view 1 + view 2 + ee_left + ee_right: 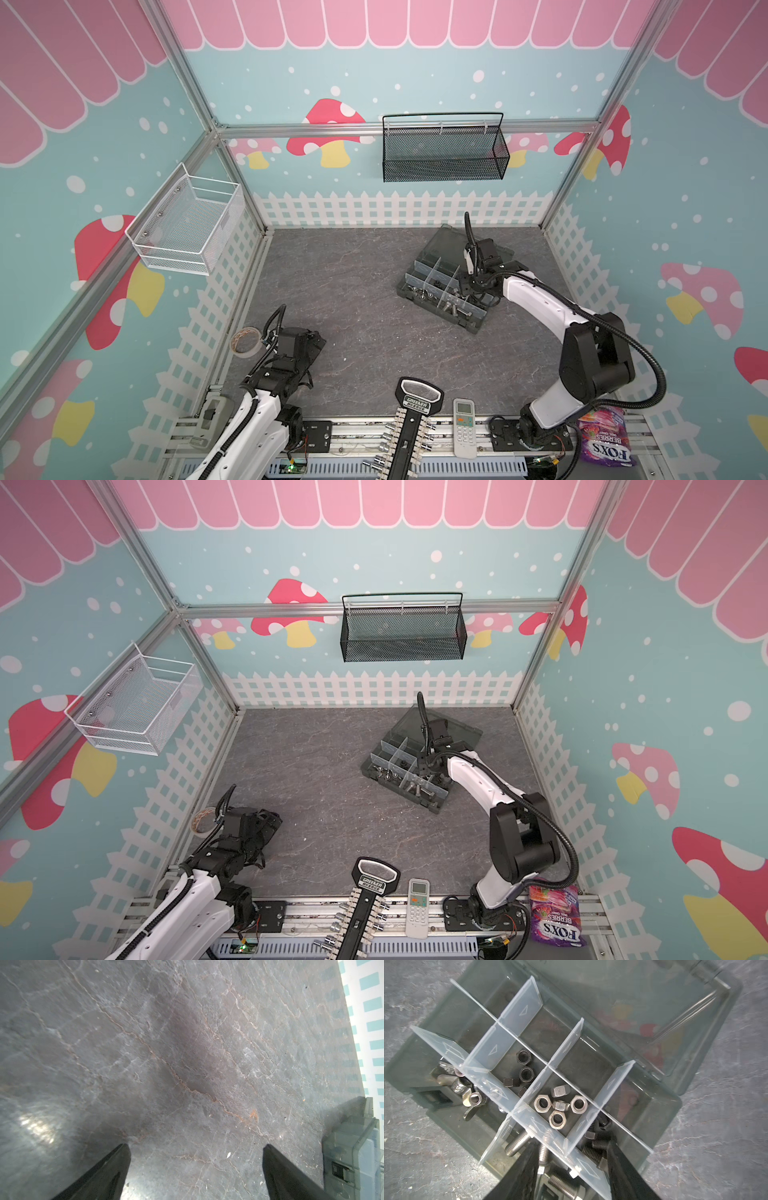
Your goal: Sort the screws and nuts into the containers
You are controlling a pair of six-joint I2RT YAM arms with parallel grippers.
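Two arms in play: the right arm [536,299] stretches out over the organiser box [405,286] just right of centre, right gripper [572,1144] pointing down, fingers parted astride a divider [583,1167], clamped on nothing visible. Beneath, silver screws [517,1145] lie flat, shafts slanting; silver nuts [560,1105] fill the adjoining compartment. Near left, the left gripper [195,1145] hovers, spread wide.

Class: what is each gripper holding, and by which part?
Nothing. The left gripper gapes over the table; the right gripper stands open above the screws.
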